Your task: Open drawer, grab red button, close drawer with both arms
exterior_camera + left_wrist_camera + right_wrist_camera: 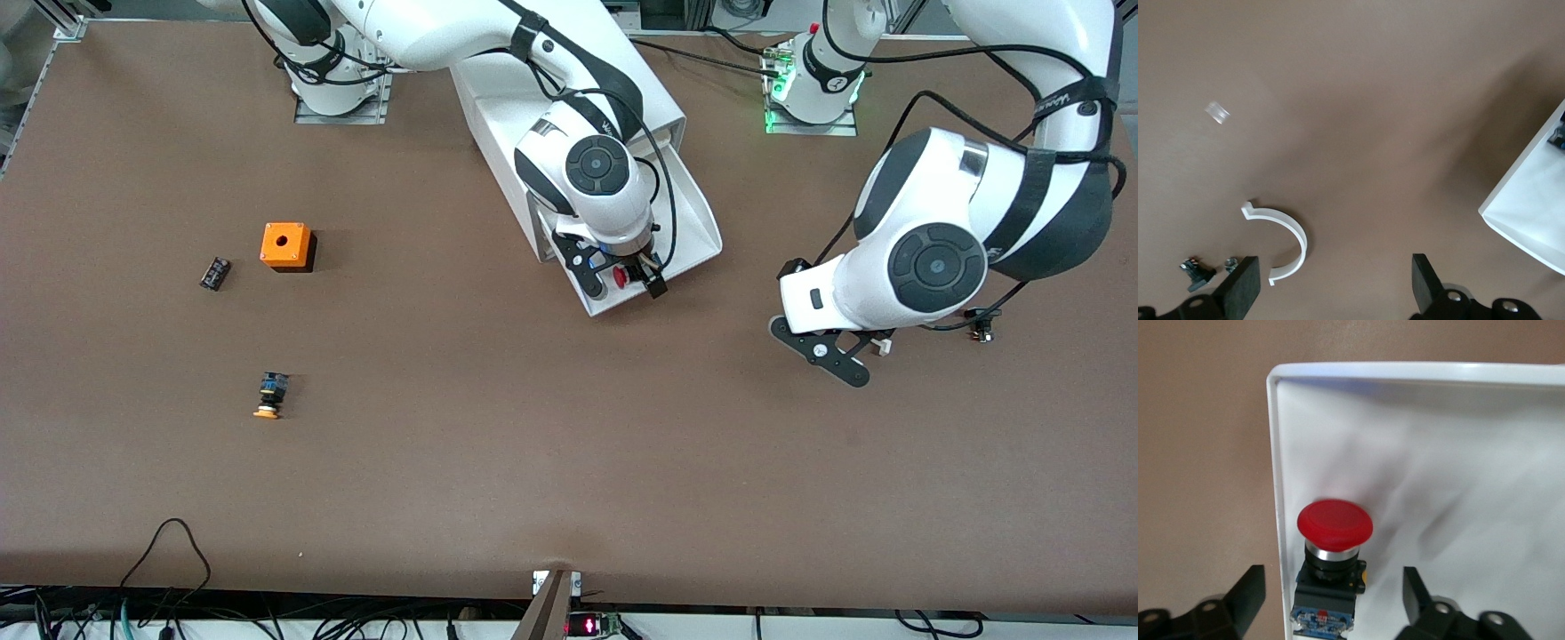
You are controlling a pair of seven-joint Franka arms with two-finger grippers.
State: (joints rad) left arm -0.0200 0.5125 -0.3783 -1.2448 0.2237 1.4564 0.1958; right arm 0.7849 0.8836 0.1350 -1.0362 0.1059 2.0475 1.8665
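The white drawer [696,224] stands pulled out of the cabinet [569,98] toward the front camera. The button [620,276], with a red cap and a black-and-blue body, lies in it against the front wall near a corner. My right gripper [624,286] hangs over the button [1334,523], open. In the right wrist view the gripper [1333,583] has one finger outside the wall and one over the drawer floor, with a gap on each side of the button. My left gripper [831,356] is moving, open, over bare table at the left arm's end, holding nothing [1335,267].
A white curved clip [1295,233] and small dark parts [1197,273] lie by the left gripper. Toward the right arm's end lie an orange box with a hole [286,245], a small black part [214,272] and an orange-capped button [269,396].
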